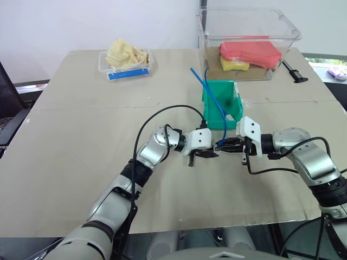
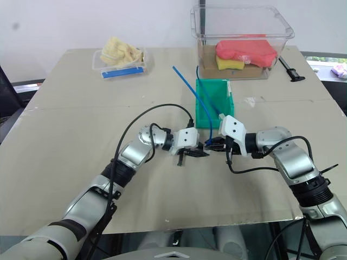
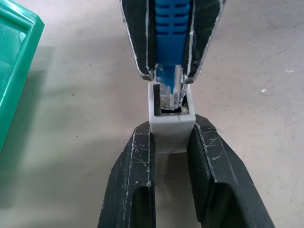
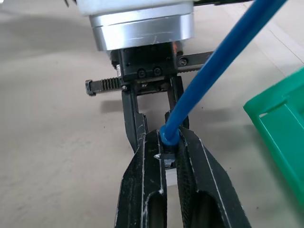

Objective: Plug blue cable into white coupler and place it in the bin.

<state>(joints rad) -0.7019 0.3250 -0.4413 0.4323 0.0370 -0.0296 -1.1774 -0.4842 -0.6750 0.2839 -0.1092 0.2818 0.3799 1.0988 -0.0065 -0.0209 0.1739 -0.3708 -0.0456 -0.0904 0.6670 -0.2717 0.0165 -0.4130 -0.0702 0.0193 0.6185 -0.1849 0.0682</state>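
Just in front of the bin, above the tabletop, the left gripper clamps the white coupler socket-first toward the right gripper — shut on the blue cable — plug tip entering, axes in line.

Head pair overlooks table; wrist views face each other, close.

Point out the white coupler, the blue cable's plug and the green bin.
white coupler (image 3: 171,124): left wrist view, its front wall below the socket.
blue cable (image 3: 169,88): left wrist view, its clear plug tip.
bin (image 1: 209,103): left eye view, its left wall.
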